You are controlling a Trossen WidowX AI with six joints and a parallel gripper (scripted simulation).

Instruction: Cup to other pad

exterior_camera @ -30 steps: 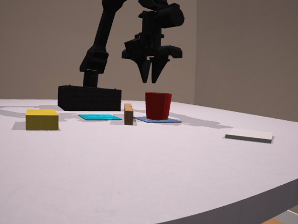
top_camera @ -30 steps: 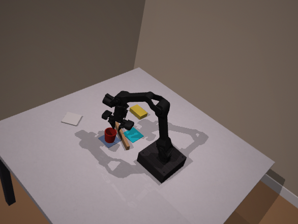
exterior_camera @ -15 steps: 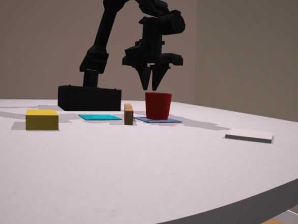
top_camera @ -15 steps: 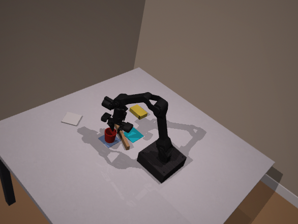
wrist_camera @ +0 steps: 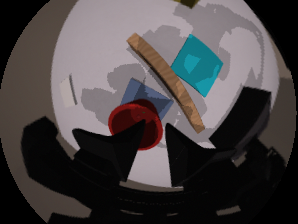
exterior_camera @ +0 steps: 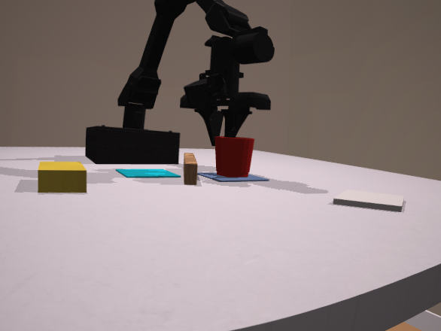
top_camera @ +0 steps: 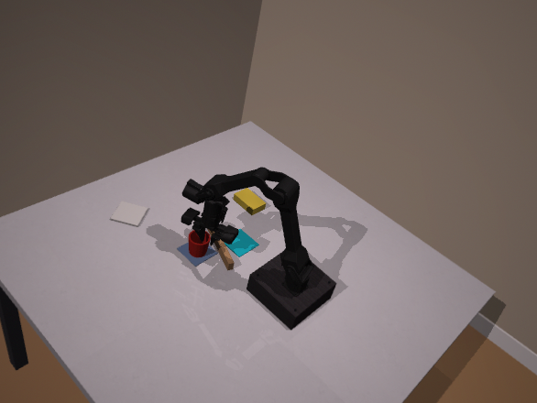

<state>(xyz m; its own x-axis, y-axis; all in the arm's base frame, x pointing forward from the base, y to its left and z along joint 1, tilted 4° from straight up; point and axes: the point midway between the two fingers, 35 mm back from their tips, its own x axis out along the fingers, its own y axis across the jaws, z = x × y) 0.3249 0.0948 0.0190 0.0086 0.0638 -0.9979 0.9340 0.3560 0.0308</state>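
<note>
Cups: one, a red cup (exterior_camera: 234,156), standing on the blue pad (exterior_camera: 256,178).
Pads: two, the blue one and a teal pad (exterior_camera: 147,173), apart, with one wooden bar (exterior_camera: 190,168) lying between them.
Other items: one yellow block (exterior_camera: 62,177), one white tile (exterior_camera: 369,200), both well apart from the pads.
Cup axis: upright, mouth up, long axis vertical; contents not visible.
Gripper (exterior_camera: 223,129): pointing down, tips at the cup's rim near its bar-side edge.
Fingers: partly closed at a narrow gap, gripping nothing yet; wrist view shows one tip over the cup's mouth.
</note>
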